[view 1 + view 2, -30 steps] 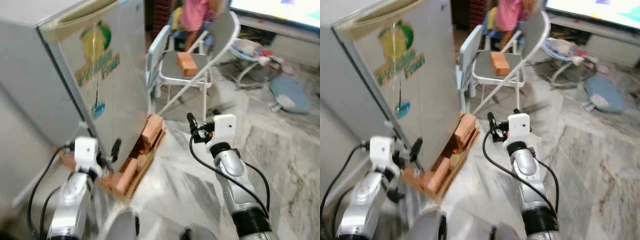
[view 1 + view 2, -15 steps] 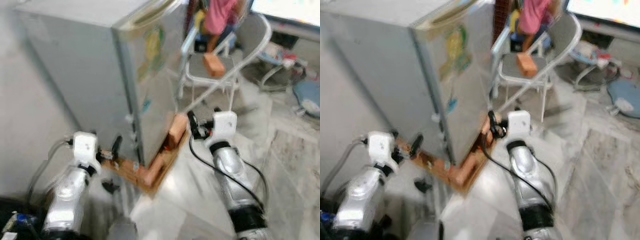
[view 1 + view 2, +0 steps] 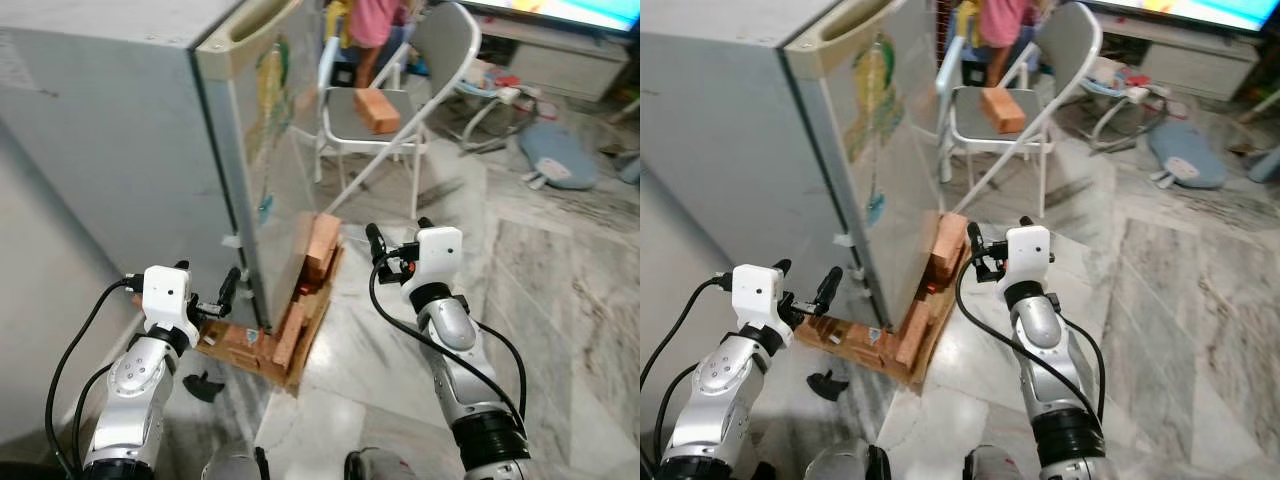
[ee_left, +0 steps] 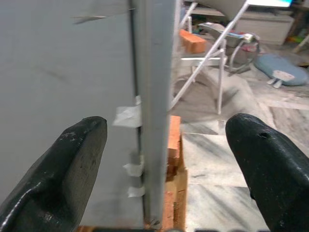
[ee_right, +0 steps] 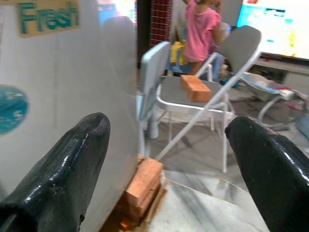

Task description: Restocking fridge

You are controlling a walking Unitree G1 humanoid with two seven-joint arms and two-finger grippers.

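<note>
Left gripper [image 3: 228, 291] and right gripper [image 3: 395, 244] are hovering low with fingers spread apart, flanking the closed grey fridge [image 3: 140, 150], which is standing on bricks [image 3: 320, 245]. Beyond, a folding chair [image 3: 400, 95] is holding one brick [image 3: 375, 110].

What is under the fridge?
The fridge stands on orange bricks laid on a wooden pallet. Bricks show along its front and at the corner; those farther back under it are hidden.
</note>
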